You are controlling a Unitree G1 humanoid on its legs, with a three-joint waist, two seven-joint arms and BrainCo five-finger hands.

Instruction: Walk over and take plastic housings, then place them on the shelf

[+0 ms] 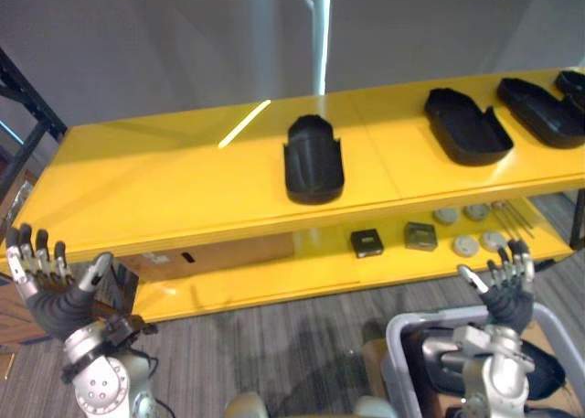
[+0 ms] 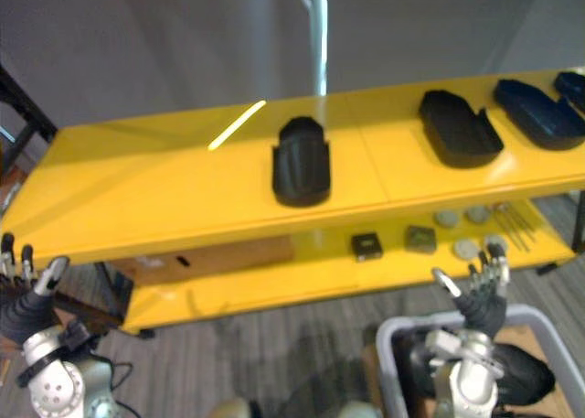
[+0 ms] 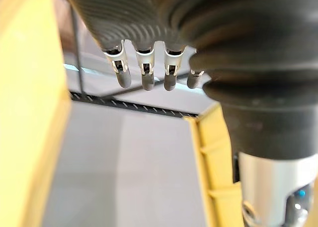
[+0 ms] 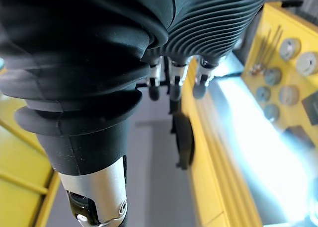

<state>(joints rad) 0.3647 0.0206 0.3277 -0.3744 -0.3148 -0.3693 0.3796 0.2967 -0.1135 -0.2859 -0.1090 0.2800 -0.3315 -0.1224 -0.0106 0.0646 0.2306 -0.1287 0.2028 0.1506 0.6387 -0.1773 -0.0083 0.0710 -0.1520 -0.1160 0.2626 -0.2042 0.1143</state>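
A black plastic housing (image 1: 313,159) lies on the yellow shelf's top board (image 1: 183,176), near its middle. Three more black housings (image 1: 466,125) (image 1: 539,110) lie at the board's right end. Another dark housing (image 1: 535,368) rests in a grey bin (image 1: 395,345) at the lower right. My left hand (image 1: 50,285) is raised at the lower left, open and empty, in front of the shelf's left end. My right hand (image 1: 505,285) is raised above the bin, open and empty; its fingers (image 4: 172,90) point forward beside the shelf edge.
The lower yellow board (image 1: 302,272) carries a cardboard box (image 1: 206,253), two small dark square parts (image 1: 366,242), several grey discs (image 1: 466,244) and thin rods (image 1: 519,219). A black rack frame (image 1: 27,107) stands at the left. Grey carpet (image 1: 274,345) lies before the shelf.
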